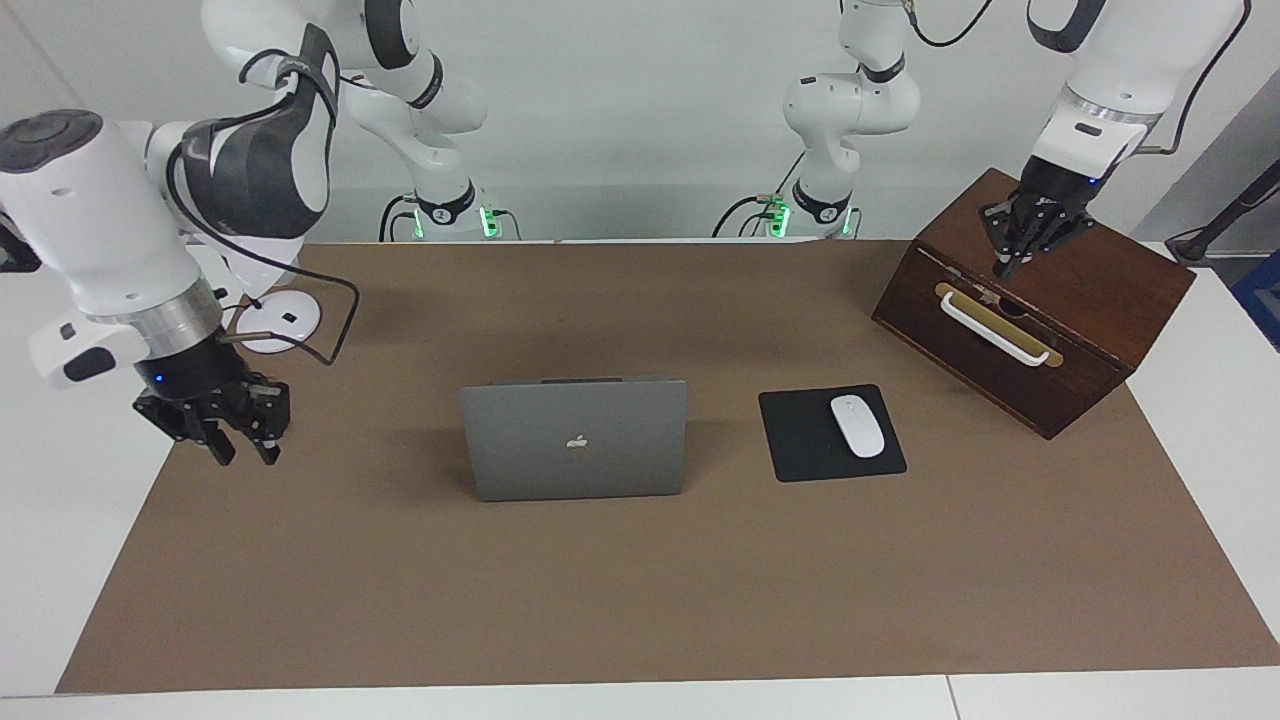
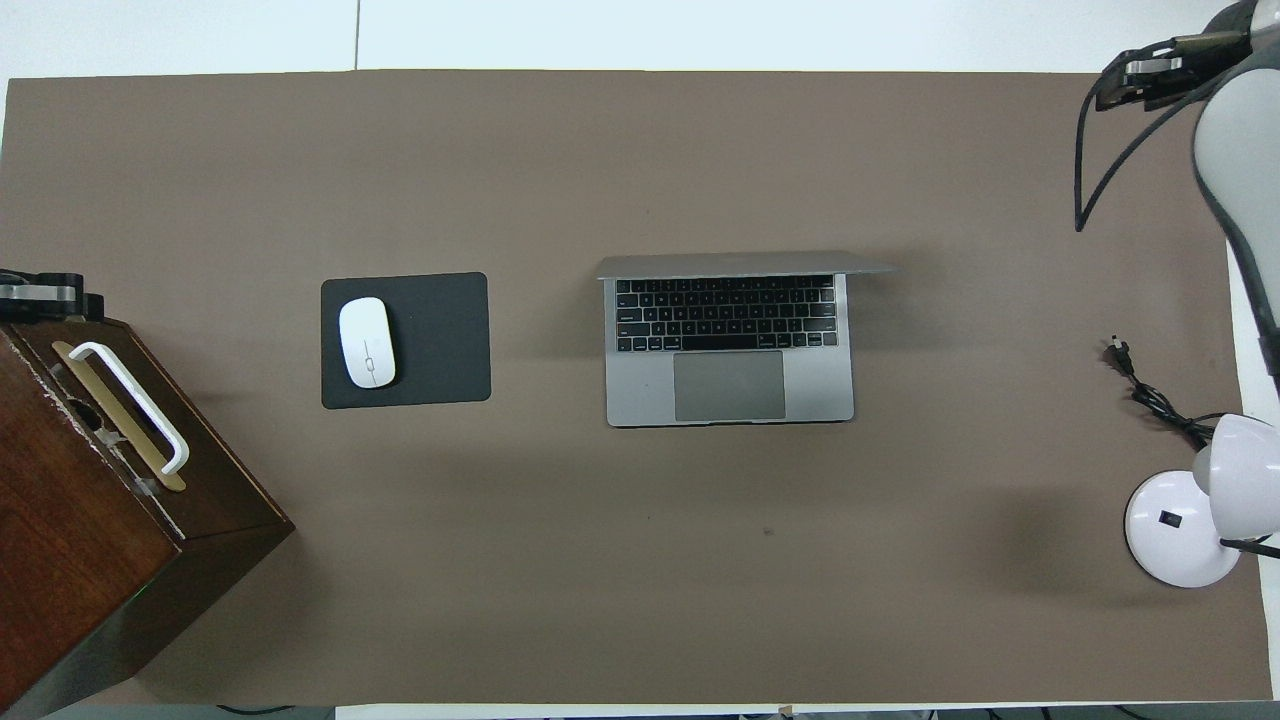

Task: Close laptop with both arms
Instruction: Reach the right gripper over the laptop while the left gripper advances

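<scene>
The silver-grey laptop (image 1: 575,440) stands open in the middle of the brown mat, lid upright with the apple logo on its back. Its keyboard and trackpad show in the overhead view (image 2: 730,340). My right gripper (image 1: 245,452) hangs open and empty over the mat's edge at the right arm's end, well apart from the laptop; it also shows in the overhead view (image 2: 1145,78). My left gripper (image 1: 1008,262) is over the top of the wooden box, far from the laptop; part of it shows in the overhead view (image 2: 40,295).
A black mouse pad (image 1: 800,440) with a white mouse (image 1: 857,426) lies beside the laptop toward the left arm's end. A dark wooden box (image 1: 1060,330) with a white handle (image 1: 990,330) stands at that end. A white desk lamp (image 2: 1180,525) with its cable sits at the right arm's end.
</scene>
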